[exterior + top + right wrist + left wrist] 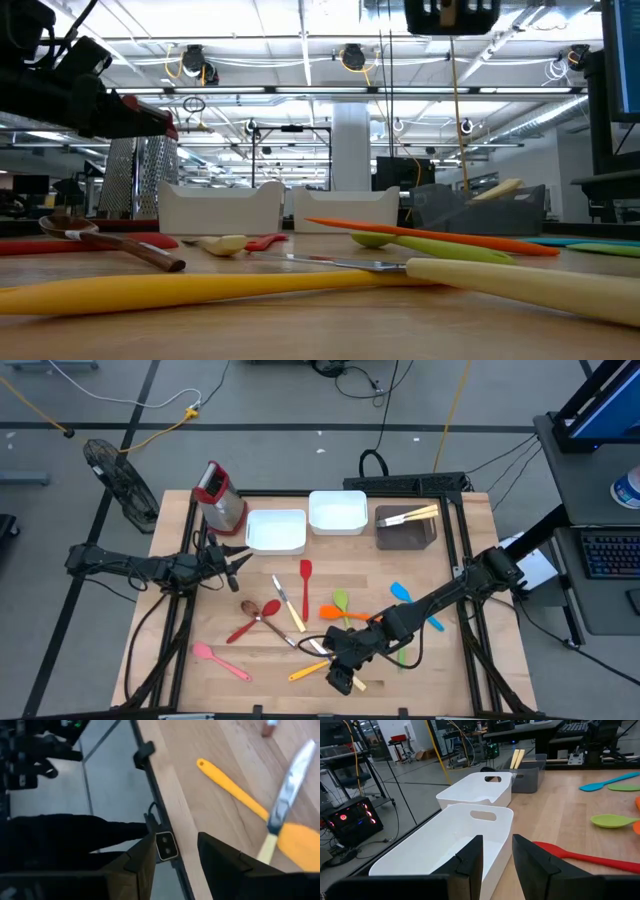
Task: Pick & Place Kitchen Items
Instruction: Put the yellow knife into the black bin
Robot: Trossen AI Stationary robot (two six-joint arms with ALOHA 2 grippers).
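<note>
Wooden surface [450, 575] carries most of the kitchen items loose in its middle and near part: a red spatula [305, 582], a brown spoon [252, 607], a red spoon [250, 622], a pink spatula [220, 661], a pale-handled knife [289, 603], an orange spatula [338, 613], a green spoon [341, 601], a blue spatula [412, 602] and a yellow spatula [308, 671]. Two more pale-handled utensils [408, 516] lie in the dark tray [407, 538] at the far edge, beside two white trays [276, 532]; the nearer-left white one looks bare inside.

Over the near edge, the right hand [340, 678] hangs just beside the yellow spatula and another knife [286, 795], its fingers [145, 857] a narrow gap apart with nothing between them. The left hand [238, 558] hovers near the left white tray, with the red spatula close by, its fingers [470, 860] likewise narrowly parted and holding nothing. A red-topped metal box [218, 497] stands at the far left corner.
</note>
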